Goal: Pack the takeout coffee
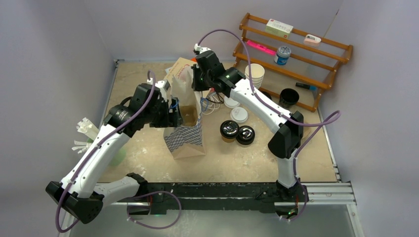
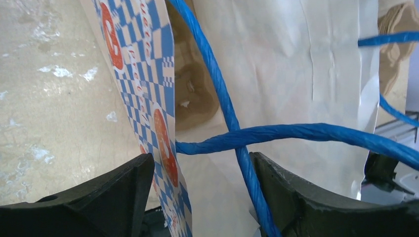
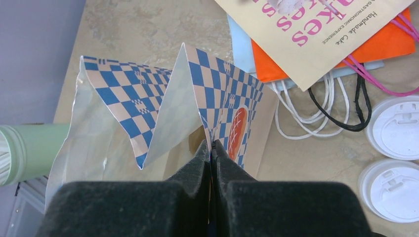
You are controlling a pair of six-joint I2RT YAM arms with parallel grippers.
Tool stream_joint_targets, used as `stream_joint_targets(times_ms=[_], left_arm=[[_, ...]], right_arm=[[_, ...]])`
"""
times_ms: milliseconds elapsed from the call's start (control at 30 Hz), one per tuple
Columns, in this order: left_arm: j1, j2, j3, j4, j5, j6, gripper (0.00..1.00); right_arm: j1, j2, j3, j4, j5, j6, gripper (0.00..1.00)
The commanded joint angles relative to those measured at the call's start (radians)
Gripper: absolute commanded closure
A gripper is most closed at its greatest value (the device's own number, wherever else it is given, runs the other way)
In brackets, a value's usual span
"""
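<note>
Packing is begun: the right hand (image 3: 211, 146) is pressed together, pinching the rim of the checkered paper bag (image 1: 188, 139), the left hand (image 2: 200, 163) is spread astride its opposite rim and blue handle (image 2: 232, 118), and 2 black-lidded coffee cups (image 1: 230, 129) stand outside on the tabletop (image 1: 222, 163).

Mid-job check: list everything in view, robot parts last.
Bag: one, blue-white checkered, standing open, centre.
Black cups: two, black lids, right of bag.
White lids: two, white, behind black cups.
Cup stack: one, white, by rack.
Open cup: one, black, front of rack.
Flat bags: three, beige, orange, pale blue, rear.
Rack: one, brown wood, rear right, small items on it.
Green cup: one, green, left of bag.
Left gripper: one, black, open, astride bag's wall.
Right gripper: one, black, shut on bag's rim.
</note>
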Motion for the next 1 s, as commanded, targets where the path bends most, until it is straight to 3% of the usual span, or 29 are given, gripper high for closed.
stream_joint_targets(times_ms=[0,233,400,600,767,967], left_arm=[[0.005,-0.002,0.012,-0.127,0.065,0.077,0.27],[0.005,-0.011,-0.020,-0.200,0.094,0.122,0.25],[0.005,-0.027,0.115,-0.227,0.084,0.112,0.25],[0.005,-0.048,0.123,-0.195,0.257,0.104,0.29],[0.005,-0.108,0.169,-0.151,0.281,0.099,0.28],[0.005,-0.101,0.361,-0.117,0.130,0.087,0.27]], right_arm=[[-0.002,-0.033,0.045,0.072,0.056,0.027,1.00],[-0.002,-0.032,0.054,0.078,0.083,0.027,1.00],[-0.002,-0.031,0.018,0.103,0.116,0.002,1.00],[-0.002,-0.037,-0.027,0.120,0.120,0.004,1.00],[-0.001,-0.041,-0.038,0.123,0.123,0.004,1.00],[-0.002,-0.066,-0.077,0.143,0.102,0.002,1.00]])
